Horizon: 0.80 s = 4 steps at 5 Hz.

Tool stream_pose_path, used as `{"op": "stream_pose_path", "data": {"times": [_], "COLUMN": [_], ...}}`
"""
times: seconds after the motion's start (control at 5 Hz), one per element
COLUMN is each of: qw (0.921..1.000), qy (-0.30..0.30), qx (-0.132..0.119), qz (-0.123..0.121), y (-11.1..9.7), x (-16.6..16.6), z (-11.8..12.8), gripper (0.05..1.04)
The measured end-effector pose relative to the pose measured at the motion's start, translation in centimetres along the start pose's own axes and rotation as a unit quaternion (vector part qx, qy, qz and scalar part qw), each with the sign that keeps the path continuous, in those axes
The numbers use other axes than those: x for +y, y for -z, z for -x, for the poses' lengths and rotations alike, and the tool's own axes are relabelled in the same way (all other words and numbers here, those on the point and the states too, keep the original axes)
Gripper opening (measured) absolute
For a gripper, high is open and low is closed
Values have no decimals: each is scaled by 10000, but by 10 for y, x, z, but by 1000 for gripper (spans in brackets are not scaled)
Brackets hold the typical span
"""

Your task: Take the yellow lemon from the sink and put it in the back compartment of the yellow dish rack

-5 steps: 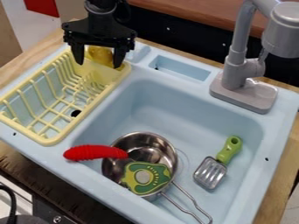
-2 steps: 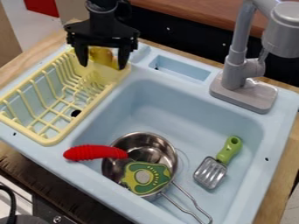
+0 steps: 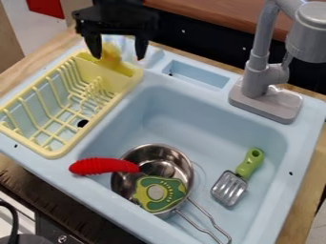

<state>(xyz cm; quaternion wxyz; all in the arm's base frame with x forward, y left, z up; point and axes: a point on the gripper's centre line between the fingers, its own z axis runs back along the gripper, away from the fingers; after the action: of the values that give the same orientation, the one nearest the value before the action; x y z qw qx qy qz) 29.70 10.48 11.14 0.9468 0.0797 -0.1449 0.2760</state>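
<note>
The black gripper point(image 3: 119, 57) hangs at the upper left, open, over the back end of the yellow dish rack point(image 3: 56, 153). Between and behind its fingers is a yellow object point(image 3: 112, 54) standing at the rack's back compartment; I cannot tell whether they touch. In the sink basin point(image 3: 210, 116) a metal pot point(image 3: 170, 156) holds a green toy piece point(image 3: 159, 193) with a pale round centre. A red ribbed object point(image 3: 103, 166) lies across the basin's left edge, its end over the pot. A spatula with a green handle point(image 3: 250, 163) rests at the right of the basin.
A grey faucet point(image 3: 258, 76) rises at the sink's back right. Beside the rack's back end, a shallow recessed tray point(image 3: 196, 74) is set in the blue rim. Wooden counter point(image 3: 38, 61) borders the sink.
The gripper has risen and shifted slightly right, its fingers staying apart. More of the yellow object shows between them. The pot, red object and spatula have kept their places.
</note>
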Motion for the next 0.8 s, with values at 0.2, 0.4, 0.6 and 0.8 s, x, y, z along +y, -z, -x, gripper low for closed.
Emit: {"op": "stream_pose_path", "data": {"times": [0.2, 0.4, 0.6, 0.8], "qw": [9999, 9998, 9994, 9966], "qy": [-120, -34, 167, 760], "qx": [65, -19, -53, 8], "qz": [63, 171, 291, 305], "y": [-12, -21, -28, -24], "x": [10, 13, 15, 12], "z": [2, 3, 12, 39], "gripper": [997, 997, 997, 997]}}
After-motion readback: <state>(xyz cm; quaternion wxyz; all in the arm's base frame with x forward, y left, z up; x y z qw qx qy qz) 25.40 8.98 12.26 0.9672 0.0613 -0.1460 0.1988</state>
